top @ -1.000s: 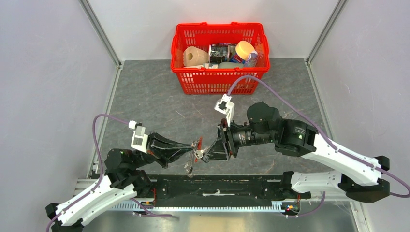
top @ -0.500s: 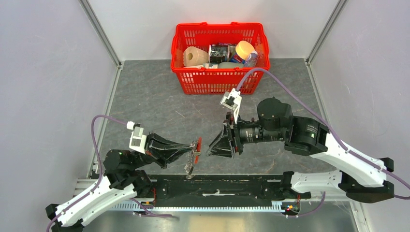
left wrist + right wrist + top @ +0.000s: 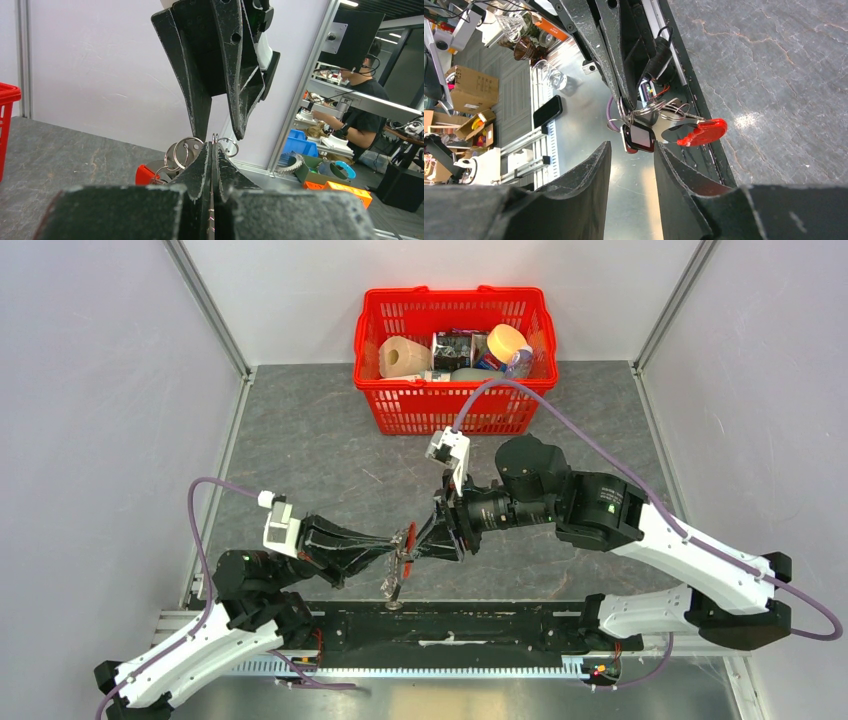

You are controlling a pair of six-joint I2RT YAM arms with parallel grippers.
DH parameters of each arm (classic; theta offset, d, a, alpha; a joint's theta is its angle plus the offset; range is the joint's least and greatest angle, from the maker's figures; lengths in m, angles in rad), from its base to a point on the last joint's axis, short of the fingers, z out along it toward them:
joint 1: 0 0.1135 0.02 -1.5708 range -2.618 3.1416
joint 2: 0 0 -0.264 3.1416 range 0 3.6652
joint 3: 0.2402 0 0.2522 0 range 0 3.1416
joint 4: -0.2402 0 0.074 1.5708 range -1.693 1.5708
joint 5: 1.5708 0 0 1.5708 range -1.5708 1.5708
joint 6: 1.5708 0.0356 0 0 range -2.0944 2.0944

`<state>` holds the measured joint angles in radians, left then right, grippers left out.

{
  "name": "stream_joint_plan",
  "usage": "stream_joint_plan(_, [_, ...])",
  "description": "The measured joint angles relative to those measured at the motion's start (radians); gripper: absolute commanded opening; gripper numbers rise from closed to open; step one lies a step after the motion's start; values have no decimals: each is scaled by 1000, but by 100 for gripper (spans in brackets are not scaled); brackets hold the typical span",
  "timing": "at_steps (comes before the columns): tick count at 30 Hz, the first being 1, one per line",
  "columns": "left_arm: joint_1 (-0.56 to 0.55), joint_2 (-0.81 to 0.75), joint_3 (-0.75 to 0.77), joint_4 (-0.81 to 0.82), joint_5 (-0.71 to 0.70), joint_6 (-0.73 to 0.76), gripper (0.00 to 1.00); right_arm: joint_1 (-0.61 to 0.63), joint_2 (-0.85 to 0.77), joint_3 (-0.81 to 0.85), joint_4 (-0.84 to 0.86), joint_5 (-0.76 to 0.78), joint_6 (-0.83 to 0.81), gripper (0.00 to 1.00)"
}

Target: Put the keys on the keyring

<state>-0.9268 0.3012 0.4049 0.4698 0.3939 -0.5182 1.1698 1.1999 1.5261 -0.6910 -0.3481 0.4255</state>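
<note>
Our left hand is clamped tight on the keyring and holds it up off the desk. From the left wrist we see the two fingers pressed flat together, with silvery split rings poking out just past their tips and a bit of red showing to one side of them. Our right hand faces the left one tip to tip, just beside the bunch. Its fingers stand apart with nothing gripped between them, and the bunch hangs just beyond their tips, in line with the gap. From the right wrist we make out the flat bright red piece sticking out sideways from the rings toward the desk side. A small dark squarish piece dangles from the rings right in front of the opening, but we cannot tell whether it is the key. A red basket of groceries sits well beyond both hands.
</note>
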Motion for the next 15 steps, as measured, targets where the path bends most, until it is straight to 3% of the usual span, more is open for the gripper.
stream_joint_plan(15, [0, 6, 0, 34, 0, -13, 2, 0, 1, 0, 46, -22, -21, 39])
